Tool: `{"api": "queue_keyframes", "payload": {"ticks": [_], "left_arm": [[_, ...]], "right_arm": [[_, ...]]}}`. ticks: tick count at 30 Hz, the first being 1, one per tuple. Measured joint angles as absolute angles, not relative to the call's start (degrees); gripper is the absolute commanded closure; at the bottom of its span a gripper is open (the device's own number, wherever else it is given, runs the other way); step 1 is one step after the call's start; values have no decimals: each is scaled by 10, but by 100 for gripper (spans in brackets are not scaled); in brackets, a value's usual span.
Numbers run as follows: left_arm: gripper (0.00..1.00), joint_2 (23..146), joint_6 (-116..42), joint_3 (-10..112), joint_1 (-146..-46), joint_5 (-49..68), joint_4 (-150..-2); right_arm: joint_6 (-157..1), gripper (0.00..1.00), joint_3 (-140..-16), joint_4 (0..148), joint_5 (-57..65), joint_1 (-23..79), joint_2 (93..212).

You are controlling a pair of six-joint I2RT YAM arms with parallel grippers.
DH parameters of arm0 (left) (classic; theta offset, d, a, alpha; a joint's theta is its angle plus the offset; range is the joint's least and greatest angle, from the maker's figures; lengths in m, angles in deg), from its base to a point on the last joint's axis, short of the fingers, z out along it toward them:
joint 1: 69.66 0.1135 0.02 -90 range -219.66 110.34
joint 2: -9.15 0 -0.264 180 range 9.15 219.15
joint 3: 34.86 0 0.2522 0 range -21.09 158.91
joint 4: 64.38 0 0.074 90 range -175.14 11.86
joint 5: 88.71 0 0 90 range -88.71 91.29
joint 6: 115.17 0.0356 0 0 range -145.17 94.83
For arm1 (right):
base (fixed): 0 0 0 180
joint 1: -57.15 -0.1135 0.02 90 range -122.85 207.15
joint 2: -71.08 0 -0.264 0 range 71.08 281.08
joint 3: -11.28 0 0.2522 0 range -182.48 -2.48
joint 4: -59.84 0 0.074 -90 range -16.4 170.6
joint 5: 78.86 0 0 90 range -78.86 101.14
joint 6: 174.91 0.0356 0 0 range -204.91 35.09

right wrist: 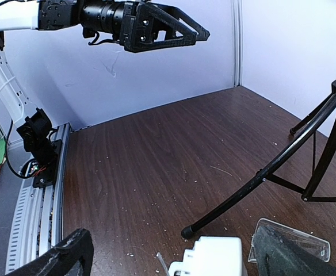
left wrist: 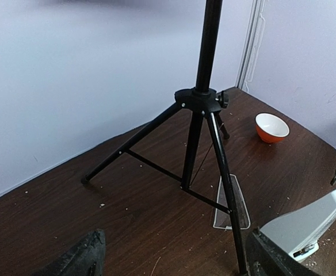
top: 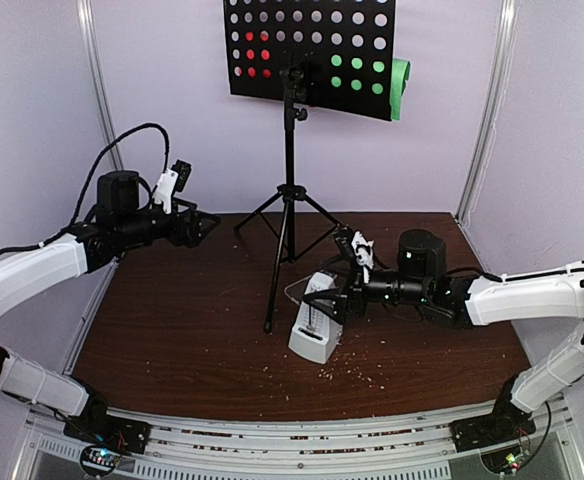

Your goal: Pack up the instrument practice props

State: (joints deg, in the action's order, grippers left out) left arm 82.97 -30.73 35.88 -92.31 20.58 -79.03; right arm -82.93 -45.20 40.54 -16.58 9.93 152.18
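Note:
The black perforated music stand (top: 289, 170) stands on tripod legs at the back centre. A red sheet (top: 257, 60) and a green sheet (top: 400, 88) show behind its desk. The white pyramid metronome (top: 315, 325) stands near the front tripod foot. It also shows in the right wrist view (right wrist: 214, 256) and the left wrist view (left wrist: 309, 221). Its clear cover (left wrist: 231, 204) lies flat on the table beside a tripod leg. My right gripper (right wrist: 176, 261) is open, its fingers either side of the metronome's top, not closed on it. My left gripper (left wrist: 174, 264) is open and empty, left of the stand, above the table.
A small orange-and-white bowl (left wrist: 271, 126) sits behind the tripod near the back right corner. The stand's legs (left wrist: 191, 155) spread across the middle of the brown table (top: 192, 340). Crumbs lie scattered on it. White walls enclose three sides.

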Motion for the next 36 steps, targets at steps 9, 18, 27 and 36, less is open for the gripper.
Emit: {"api": "queue_keyframes", "payload": {"ticks": [9, 18, 27, 36], "left_arm": [[12, 828, -307, 359, -923, 202, -782], [12, 828, -307, 358, -923, 201, -782], [12, 829, -307, 358, -923, 201, -782], [12, 832, -307, 358, -923, 198, -782]], "right_arm": [[-854, 0, -447, 370, -163, 100, 1566], [-858, 3, -426, 337, -159, 99, 1599], [-858, 14, -409, 306, -135, 100, 1612], [-847, 24, -381, 267, -112, 100, 1615]]}}
